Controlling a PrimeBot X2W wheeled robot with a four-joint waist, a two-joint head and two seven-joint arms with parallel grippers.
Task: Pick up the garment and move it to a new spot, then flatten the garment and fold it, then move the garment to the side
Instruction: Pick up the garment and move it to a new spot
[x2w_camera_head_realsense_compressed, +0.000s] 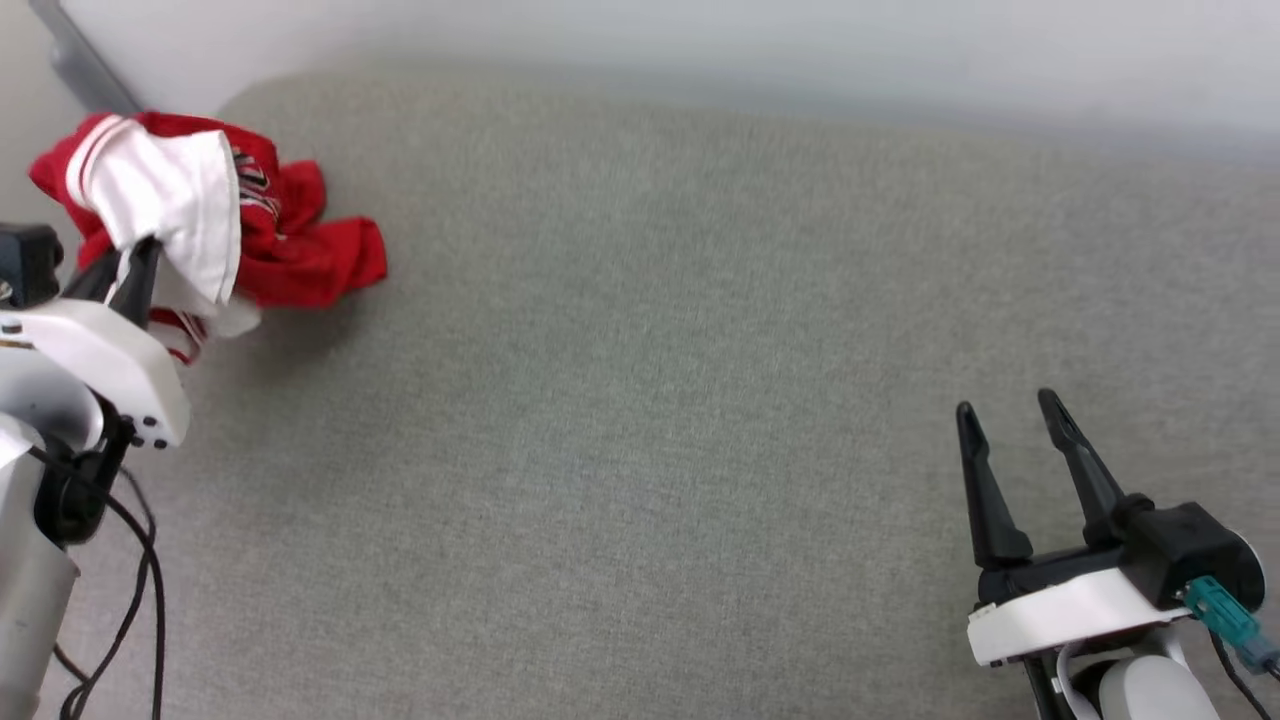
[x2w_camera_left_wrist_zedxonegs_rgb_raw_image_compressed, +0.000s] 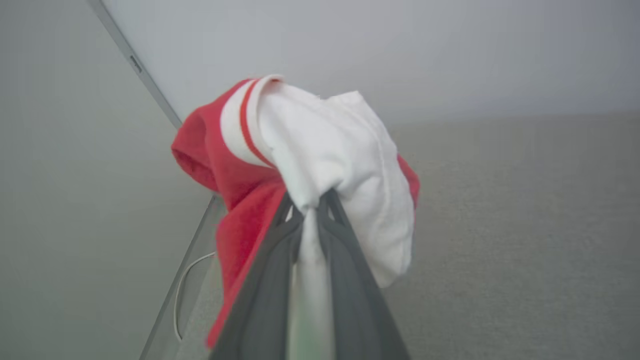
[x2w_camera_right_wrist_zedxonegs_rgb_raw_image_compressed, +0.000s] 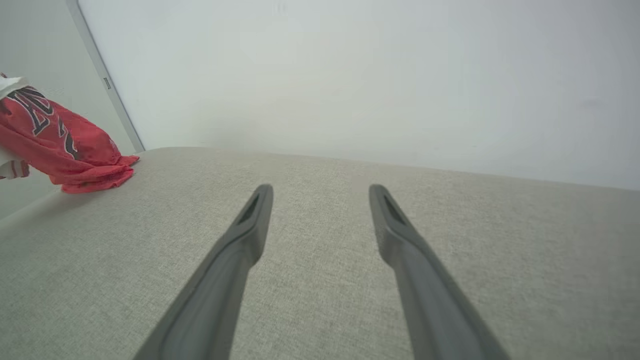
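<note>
The garment (x2w_camera_head_realsense_compressed: 280, 230) is a crumpled red shirt with a white sleeve and striped trim, bunched at the far left of the grey fabric surface. My left gripper (x2w_camera_head_realsense_compressed: 130, 265) is shut on its white sleeve; in the left wrist view the white cloth (x2w_camera_left_wrist_zedxonegs_rgb_raw_image_compressed: 330, 160) drapes over the closed fingers (x2w_camera_left_wrist_zedxonegs_rgb_raw_image_compressed: 345, 250) of the gripper (x2w_camera_left_wrist_zedxonegs_rgb_raw_image_compressed: 310, 200), lifted above the surface. The red body with black print trails down onto the surface (x2w_camera_right_wrist_zedxonegs_rgb_raw_image_compressed: 65, 145). My right gripper (x2w_camera_head_realsense_compressed: 1010, 410) hovers open at the lower right, far from the garment, with nothing between its fingers (x2w_camera_right_wrist_zedxonegs_rgb_raw_image_compressed: 250, 220).
The grey upholstered surface (x2w_camera_head_realsense_compressed: 650, 400) spreads wide between the two arms. A pale wall (x2w_camera_head_realsense_compressed: 700, 40) runs along its far edge, with a grey strip (x2w_camera_left_wrist_zedxonegs_rgb_raw_image_compressed: 135, 65) at the far left corner. Black cables (x2w_camera_head_realsense_compressed: 140, 560) hang by my left arm.
</note>
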